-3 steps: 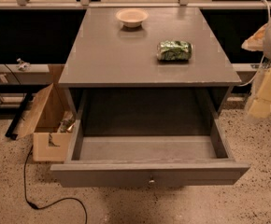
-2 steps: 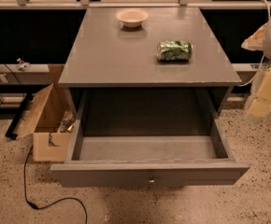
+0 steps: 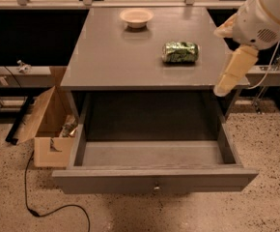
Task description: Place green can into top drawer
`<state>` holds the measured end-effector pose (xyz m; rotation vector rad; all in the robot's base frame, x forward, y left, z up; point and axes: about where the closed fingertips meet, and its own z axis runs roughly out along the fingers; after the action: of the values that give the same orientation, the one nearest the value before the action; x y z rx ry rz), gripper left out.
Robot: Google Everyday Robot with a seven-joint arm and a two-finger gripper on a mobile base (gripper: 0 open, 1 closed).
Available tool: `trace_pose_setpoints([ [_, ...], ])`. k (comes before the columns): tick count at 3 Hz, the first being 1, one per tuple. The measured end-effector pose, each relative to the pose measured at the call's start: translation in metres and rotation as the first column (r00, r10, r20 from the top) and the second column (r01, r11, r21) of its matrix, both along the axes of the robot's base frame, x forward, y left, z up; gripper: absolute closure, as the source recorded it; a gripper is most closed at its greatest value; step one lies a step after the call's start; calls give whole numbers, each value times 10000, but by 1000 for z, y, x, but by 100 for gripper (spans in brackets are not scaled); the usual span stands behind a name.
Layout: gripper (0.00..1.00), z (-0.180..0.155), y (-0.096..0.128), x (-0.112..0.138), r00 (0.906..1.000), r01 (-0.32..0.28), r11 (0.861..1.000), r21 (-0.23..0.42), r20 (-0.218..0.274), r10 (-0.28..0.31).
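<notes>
The green can (image 3: 180, 52) lies on its side on the grey cabinet top (image 3: 106, 57), right of the middle. The top drawer (image 3: 154, 181) is pulled fully out below it, and its inside shows nothing in it. My arm comes in from the upper right. Its gripper (image 3: 227, 81) hangs at the cabinet's right edge, to the right of the can and a little nearer the front, not touching it.
A pale round bowl (image 3: 136, 17) sits at the back of the cabinet top. An open cardboard box (image 3: 46, 127) stands on the floor left of the drawer. A black cable (image 3: 48, 209) lies on the speckled floor at the front left.
My arm has moved left, from the frame's right edge to the cabinet's right edge, nearer the can. The can, bowl and drawer have not moved.
</notes>
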<state>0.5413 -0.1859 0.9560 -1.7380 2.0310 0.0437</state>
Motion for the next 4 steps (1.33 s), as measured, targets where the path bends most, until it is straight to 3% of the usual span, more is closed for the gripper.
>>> trace_pose_setpoints([
  [1, 0, -18, 17, 71, 9987, 91, 9975, 696, 500, -126],
  [2, 0, -31, 28, 110, 9972, 175, 9969, 765, 717, -230],
  [4, 0, -69, 37, 165, 9972, 524, 9982, 297, 518, -539],
])
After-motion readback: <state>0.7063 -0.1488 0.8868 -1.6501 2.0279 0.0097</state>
